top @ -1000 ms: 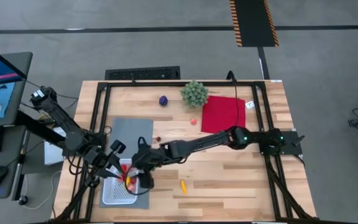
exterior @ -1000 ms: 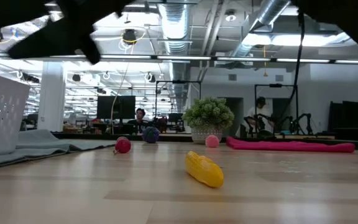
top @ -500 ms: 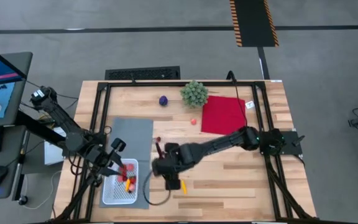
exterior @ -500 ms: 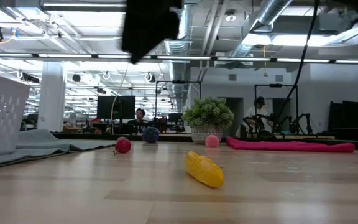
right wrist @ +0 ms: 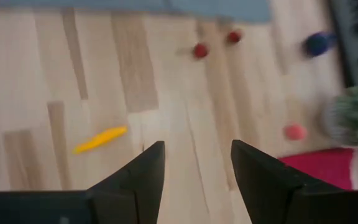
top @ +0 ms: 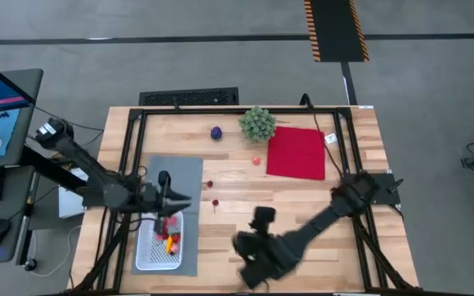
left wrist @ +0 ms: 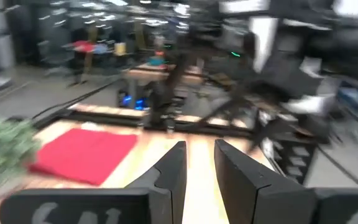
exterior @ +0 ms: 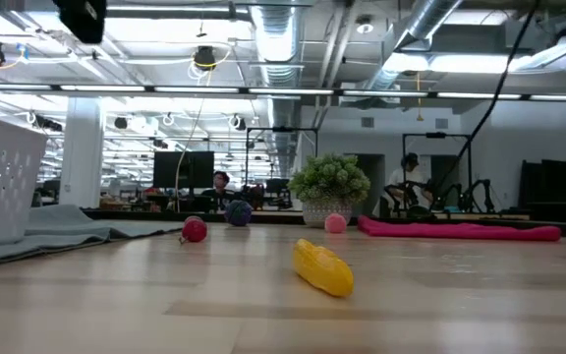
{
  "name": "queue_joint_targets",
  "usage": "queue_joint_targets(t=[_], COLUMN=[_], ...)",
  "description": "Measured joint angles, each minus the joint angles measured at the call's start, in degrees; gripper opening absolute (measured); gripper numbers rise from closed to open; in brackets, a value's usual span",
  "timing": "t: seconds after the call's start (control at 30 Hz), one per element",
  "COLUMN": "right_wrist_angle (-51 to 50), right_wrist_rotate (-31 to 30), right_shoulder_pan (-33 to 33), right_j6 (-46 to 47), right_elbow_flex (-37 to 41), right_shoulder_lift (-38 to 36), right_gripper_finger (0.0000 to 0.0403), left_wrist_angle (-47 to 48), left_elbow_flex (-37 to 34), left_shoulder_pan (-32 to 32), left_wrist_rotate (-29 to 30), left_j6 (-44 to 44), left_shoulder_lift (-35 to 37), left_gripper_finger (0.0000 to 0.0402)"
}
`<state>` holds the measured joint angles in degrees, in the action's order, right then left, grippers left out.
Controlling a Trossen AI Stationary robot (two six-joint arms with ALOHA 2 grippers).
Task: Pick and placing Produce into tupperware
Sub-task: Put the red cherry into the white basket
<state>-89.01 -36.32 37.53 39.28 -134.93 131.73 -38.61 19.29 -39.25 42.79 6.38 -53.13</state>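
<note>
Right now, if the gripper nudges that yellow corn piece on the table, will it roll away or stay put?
The yellow corn piece lies on its side on the bare wooden table, so a sideways nudge would probably roll it. Being elongated and tapered, it would likely curve rather than run straight. It looks small and probably light.

The room is brightly and evenly lit from overhead: ceiling lamps (exterior: 204,57) glow among the ducts, and the low view shows glare along those fixtures. On the desk (top: 303,222) the light is soft, so shadows are faint, only thin dark smudges under the arms. From above, everything reads crisp except the right arm near the desk's front edge, which smears into a dark blur. The left wrist view is heavily motion-blurred; the green plant (left wrist: 5,149) and red cloth (left wrist: 82,154) are streaky and soft. The right wrist view is blurred too, with the yellow piece (right wrist: 100,139) and red balls (right wrist: 200,50) fuzzy. The low view's yellow corn (exterior: 322,267) stays sharp.
</note>
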Motion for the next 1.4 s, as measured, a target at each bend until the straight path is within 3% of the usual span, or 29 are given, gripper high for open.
queue_joint_targets(t=[0.13,0.37,0.4,0.6,0.67,0.9,1.1,1.23,1.4], right_wrist_angle=[-0.96,-0.99,-1.07,-1.03,-1.17,-1.04,-0.03,0.22,0.54], right_wrist_rotate=[-10.41,-24.46,-26.60,-33.10,-34.55,-33.23,-32.17,-32.05,-32.01], right_shoulder_pan=[6.79,17.39,18.74,23.07,23.24,23.77,24.14,24.74,25.35], right_j6=[6.38,18.17,20.39,34.10,38.95,49.00,49.38,49.36,49.32], right_elbow_flex=[1.03,9.59,11.71,24.92,28.75,36.33,36.65,36.65,36.92], right_shoulder_lift=[-3.61,-8.88,-9.62,-14.50,-16.04,-17.29,-17.21,-17.21,-17.19], right_gripper_finger=[0.0203,0.0195,0.0194,0.0193,0.0194,0.0189,0.0187,0.0187,0.0182], left_wrist_angle=[2.98,14.91,17.20,31.56,37.22,47.91,63.45,64.77,65.04], left_elbow_flex=[1.19,6.70,7.44,15.32,18.53,27.46,33.80,34.84,37.77], left_shoulder_pan=[5.34,11.66,13.46,24.41,26.41,28.37,29.01,29.01,28.97], left_wrist_rotate=[1.21,11.35,9.88,-15.88,-20.47,-24.99,-32.74,-35.91,-36.01], left_j6=[2.47,7.55,9.56,20.12,19.98,22.43,37.89,38.24,39.86], left_shoulder_lift=[-1.43,-2.39,-2.92,-10.17,-13.35,-23.74,-31.27,-36.35,-41.04], left_gripper_finger=[0.0073,0.0073,0.0073,0.0073,0.0073,0.0060,0.0055,0.0087,0.0164])
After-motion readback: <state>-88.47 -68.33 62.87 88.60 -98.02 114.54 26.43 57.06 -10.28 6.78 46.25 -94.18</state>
